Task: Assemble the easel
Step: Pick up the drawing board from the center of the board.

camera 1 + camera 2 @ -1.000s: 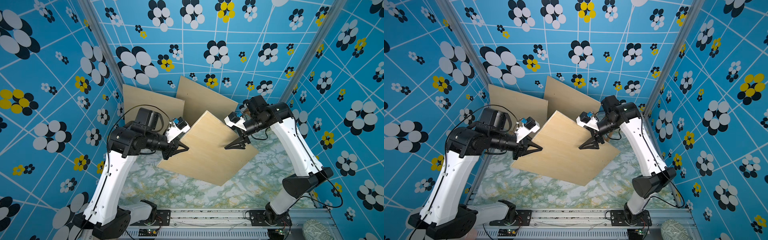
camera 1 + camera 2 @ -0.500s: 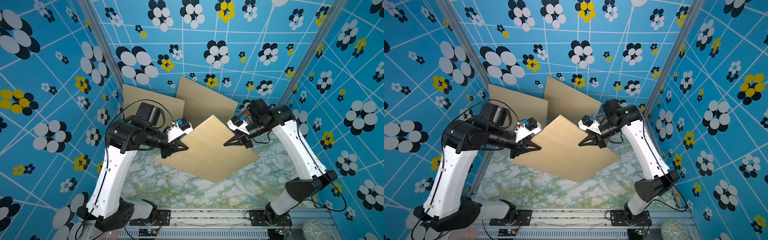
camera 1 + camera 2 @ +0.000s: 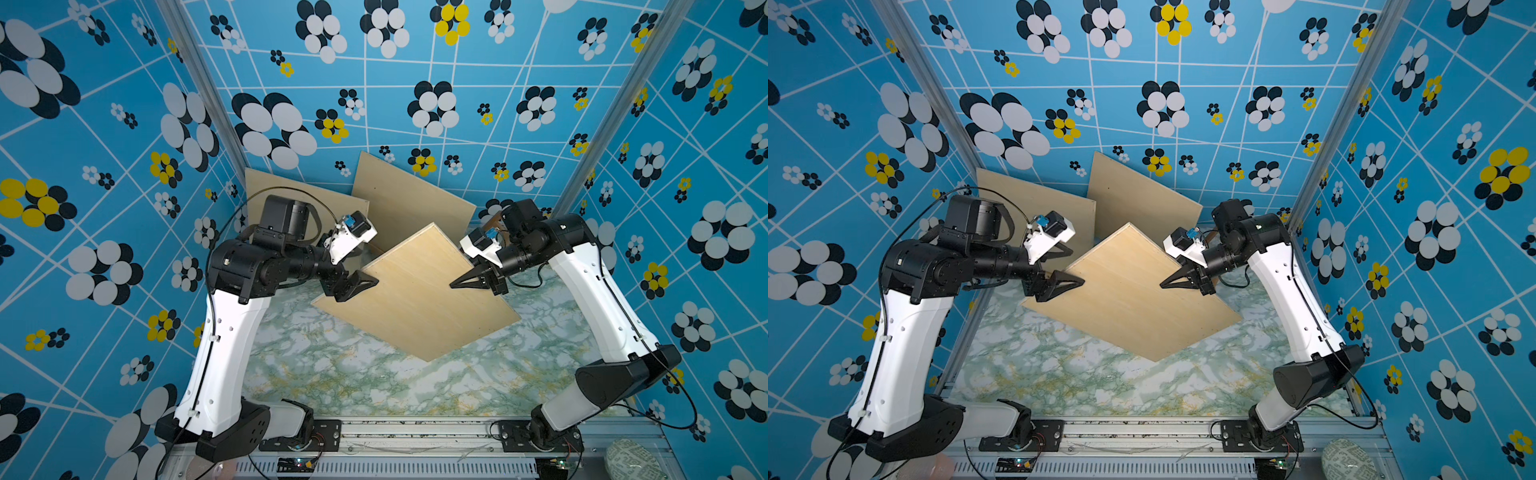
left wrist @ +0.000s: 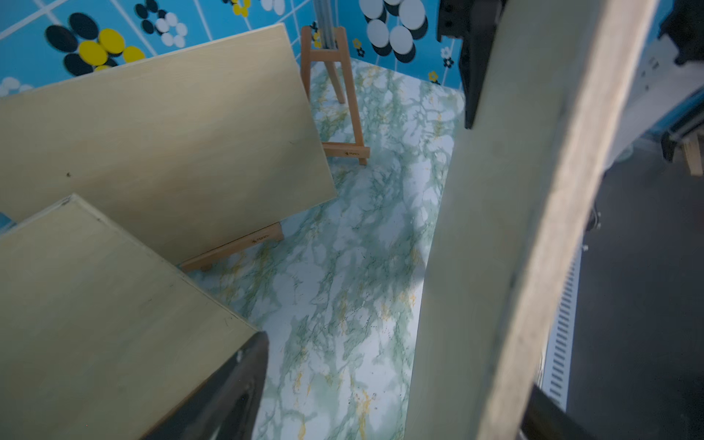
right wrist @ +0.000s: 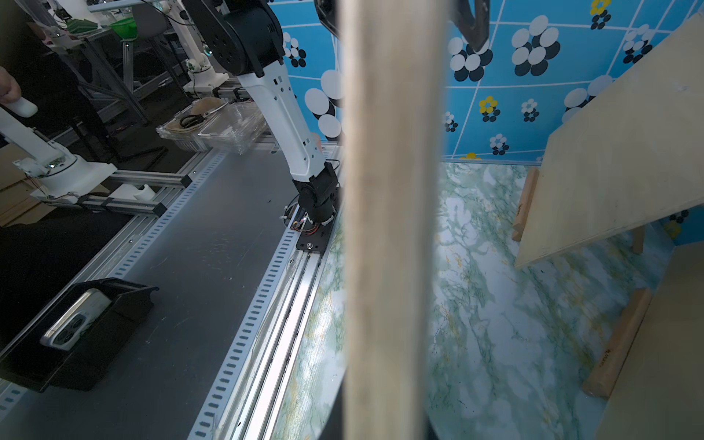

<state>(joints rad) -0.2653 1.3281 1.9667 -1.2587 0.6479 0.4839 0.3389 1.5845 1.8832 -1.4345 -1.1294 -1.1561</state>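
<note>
Inside: blue floral walls (image 3: 498,62), green marble tabletop (image 3: 332,374); left tool (image 3: 375,284) wide, right tool (image 3: 454,285) clamping board (image 3: 415,303).

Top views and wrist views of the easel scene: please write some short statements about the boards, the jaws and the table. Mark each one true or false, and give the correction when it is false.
1. The middle board lies flat on the tabletop. False: it is tilted, and the right gripper has its jaws shut on one edge.
2. Two back boards lean at the back wall. True.
3. The left gripper has its jaws shut on the middle board. False: in the left wrist view they stand apart around its edge.
4. A small empty easel stands in a back corner. True.
5. The tabletop is plain black. False: it has a green and white marble pattern.
</note>
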